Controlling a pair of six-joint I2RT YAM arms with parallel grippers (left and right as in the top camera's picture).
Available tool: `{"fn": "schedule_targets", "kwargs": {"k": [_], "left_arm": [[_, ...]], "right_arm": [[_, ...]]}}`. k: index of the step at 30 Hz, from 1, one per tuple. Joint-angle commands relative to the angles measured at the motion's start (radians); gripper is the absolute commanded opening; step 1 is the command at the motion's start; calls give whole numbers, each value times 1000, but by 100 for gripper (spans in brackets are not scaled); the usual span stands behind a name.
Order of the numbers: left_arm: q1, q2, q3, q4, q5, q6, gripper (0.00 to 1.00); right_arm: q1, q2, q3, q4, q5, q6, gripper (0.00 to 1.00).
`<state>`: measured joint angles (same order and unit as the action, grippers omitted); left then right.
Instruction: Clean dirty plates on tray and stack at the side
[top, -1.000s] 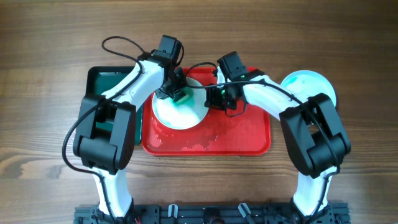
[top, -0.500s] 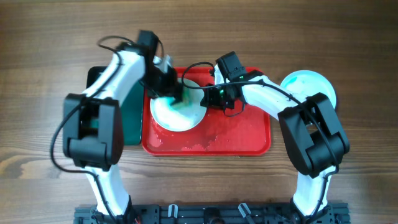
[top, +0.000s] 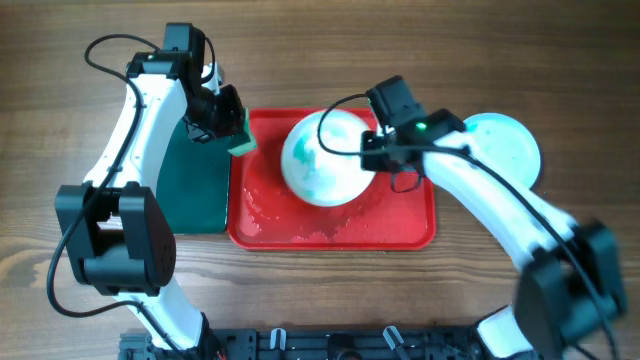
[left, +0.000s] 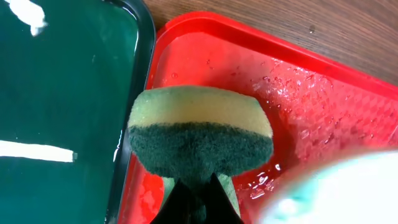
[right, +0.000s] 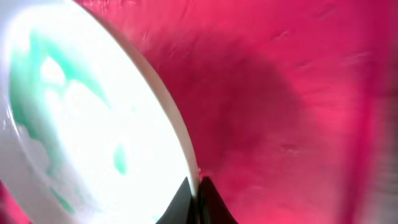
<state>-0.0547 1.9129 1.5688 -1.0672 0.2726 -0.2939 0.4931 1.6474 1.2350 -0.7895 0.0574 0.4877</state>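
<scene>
The left gripper (top: 226, 128) has left the plate and swung out to the left. It now hangs over the seam between the dark green tray (top: 195, 195) and the red tray (top: 330, 232), its fingers pressed into the sponge (left: 200, 134). The sponge's green scouring layer sits nearer the fingers and its yellow layer farther out.

The plate (top: 325, 158) has meanwhile shifted right and looks larger from overhead, so we judge it lifted off the tray floor. The right gripper (top: 382, 150) pinches its rim on the right-hand side, and the wrist view shows the fingertips closed on that edge.

We read this as scrubbing finished and the carry to the side beginning. The green streaks on the plate's face look like its own pattern, not leftover dirt.

The plate's face points up toward the overhead camera. Being round, it has no long axis of its own, and we cannot tell its tilt for sure. A second plate (top: 505, 140) lies on the table just right of the red tray, which we take for the stacking spot.
</scene>
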Motion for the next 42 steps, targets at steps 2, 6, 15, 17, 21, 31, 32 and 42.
{"fn": "schedule_targets", "kwargs": {"k": [2, 6, 15, 17, 21, 31, 32, 42], "left_arm": [[5, -11, 6, 0, -13, -6, 4], [5, -11, 6, 0, -13, -6, 4], [5, -11, 6, 0, -12, -6, 4], [5, -11, 6, 0, -12, -6, 4], [5, -11, 6, 0, -12, -6, 4], [5, -11, 6, -30, -18, -6, 4], [4, -11, 6, -34, -25, -6, 4], [-62, -11, 6, -32, -141, -59, 4]], "right_arm": [[146, -117, 5, -70, 549, -17, 4], [299, -116, 5, -130, 909, -19, 4], [461, -116, 5, -118, 1366, -292, 4], [468, -116, 5, -82, 1414, -314, 4], [468, -116, 5, -32, 1398, -329, 4], [43, -133, 2, -31, 100, -121, 4], [-48, -136, 2, -34, 11, -135, 4], [-807, -116, -45, -76, -182, -156, 4]]}}
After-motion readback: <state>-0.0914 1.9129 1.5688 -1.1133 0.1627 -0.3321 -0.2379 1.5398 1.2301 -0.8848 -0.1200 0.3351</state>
